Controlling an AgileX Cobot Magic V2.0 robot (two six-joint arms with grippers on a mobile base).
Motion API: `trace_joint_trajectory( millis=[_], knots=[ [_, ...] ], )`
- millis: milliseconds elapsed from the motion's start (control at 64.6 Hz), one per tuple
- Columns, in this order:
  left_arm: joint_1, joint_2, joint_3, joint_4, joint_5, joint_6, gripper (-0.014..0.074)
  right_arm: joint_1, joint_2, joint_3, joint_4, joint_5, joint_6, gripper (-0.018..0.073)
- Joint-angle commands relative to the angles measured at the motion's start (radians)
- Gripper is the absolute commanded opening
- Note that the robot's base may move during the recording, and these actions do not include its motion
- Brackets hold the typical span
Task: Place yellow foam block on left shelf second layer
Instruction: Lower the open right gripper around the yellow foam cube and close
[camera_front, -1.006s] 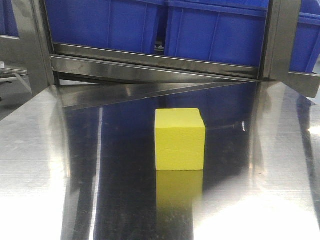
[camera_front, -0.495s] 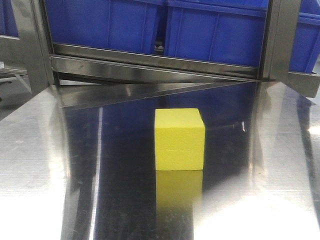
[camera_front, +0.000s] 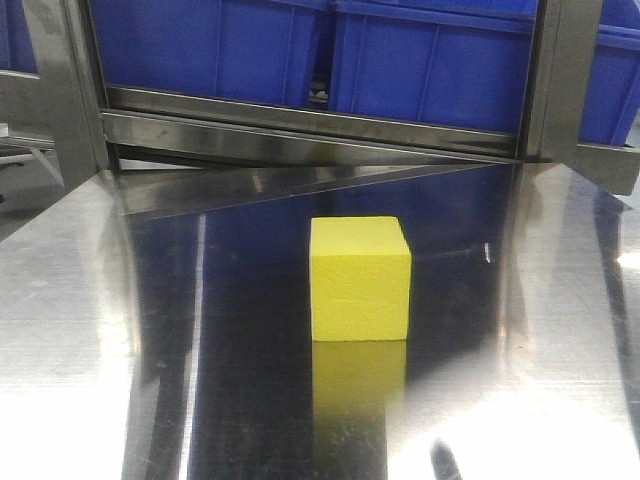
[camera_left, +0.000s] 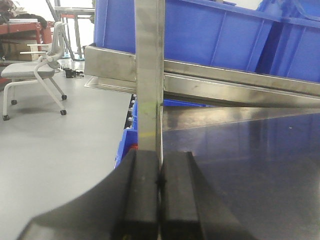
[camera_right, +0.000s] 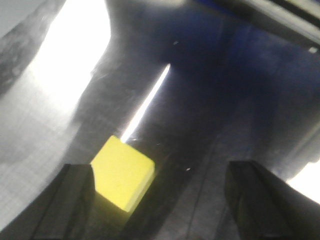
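My right gripper (camera_right: 167, 205) is hanging spread over the block (camera_right: 122, 172) on the table (camera_front: 80, 330), with blue bins (camera_front: 430, 60) standing at the far side. My left gripper (camera_left: 160, 200), pressed together, is facing a post (camera_left: 149, 75).

Blurred yellow foam block (camera_right: 122, 172), corner hidden

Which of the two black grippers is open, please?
The right gripper, spread wide beside the bright yellow foam cube; the left gripper is pressed fully shut.

Grey floor (camera_left: 65, 150), white chair (camera_left: 30, 71), blue storage bins (camera_front: 430, 65).
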Motion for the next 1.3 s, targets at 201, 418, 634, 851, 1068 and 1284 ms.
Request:
trace_joint_trajectory(
  millis=[201,418,634,851,1068,1284],
  knots=[
    [-0.006,-0.002,0.026,-0.002,-0.082,-0.004,0.0136,0.103,0.216,-0.261,-0.033,0.23,0.342,0.0624],
    [-0.006,-0.002,0.026,-0.002,-0.082,-0.004,0.0136,0.143,0.324,-0.359,-0.118,0.336,0.567,0.0624],
    [-0.006,-0.002,0.026,-0.002,-0.082,-0.004,0.0136,0.147,0.396,-0.359,-0.123,0.338,0.597,0.0624],
    [-0.006,-0.002,0.026,-0.002,-0.082,-0.004,0.0136,0.147,0.46,-0.359,-0.125,0.334,0.598,0.0624],
    [-0.006,-0.002,0.026,-0.002,-0.082,-0.004,0.0136,0.139,0.492,-0.359,-0.124,0.319,0.603,0.0624],
    [-0.006,-0.002,0.026,-0.002,-0.082,-0.004,0.0136,0.132,0.493,-0.339,-0.12,0.275,0.643,0.0624]
  ],
)
